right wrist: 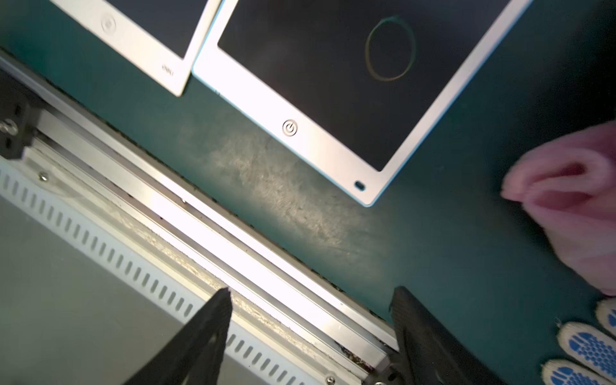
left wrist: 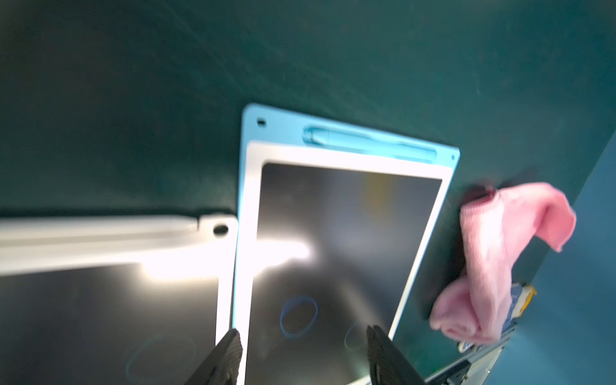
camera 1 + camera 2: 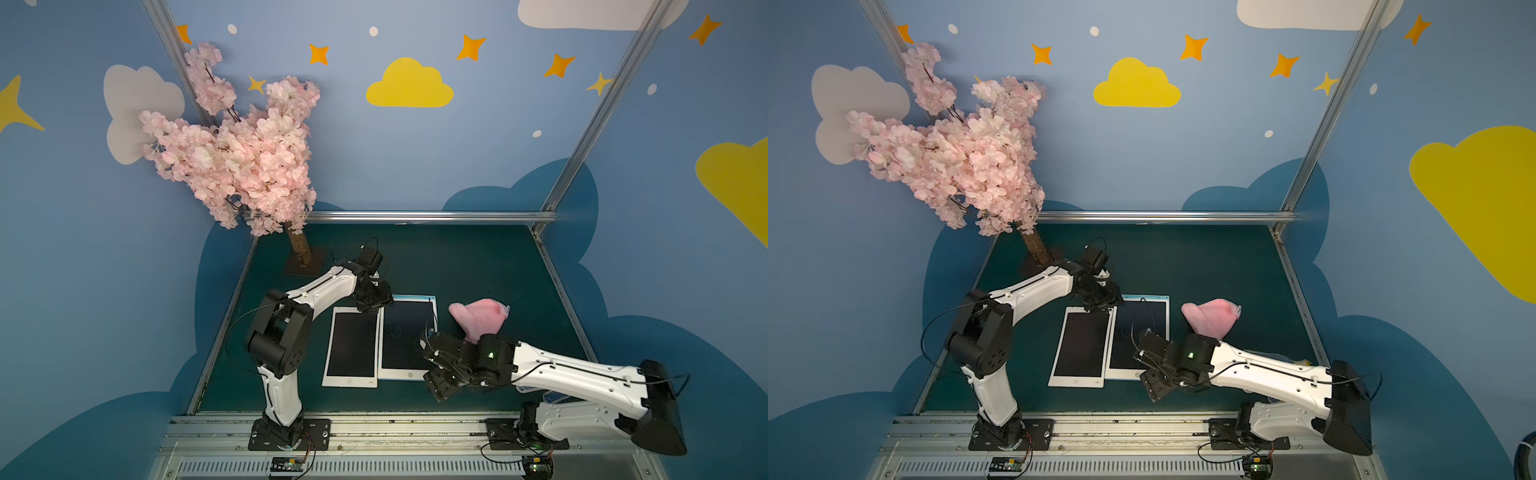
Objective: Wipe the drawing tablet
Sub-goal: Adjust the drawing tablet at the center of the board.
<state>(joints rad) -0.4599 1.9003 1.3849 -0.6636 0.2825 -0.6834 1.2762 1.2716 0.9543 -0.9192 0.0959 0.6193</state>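
The right fingers [image 1: 416,336], lower centre in both top views, stand wide and empty over the near part of the bench [image 3: 457,266]. Mid-frame, the white tablet [image 3: 351,347] and the blue-framed tablet [image 3: 405,336] lie flat side by side. Both look thin, stiff, light and slick, so they may skid; steady one by its frame. To their right, the pink cloth [image 3: 478,318] looks soft and limp: pinch a raised fold. The right arm hides its near end. The left fingers [image 2: 383,356], wide and empty, hover at the tablets' far edge, where the wrist view is blurred by glare. I cannot tell which tablet is meant.
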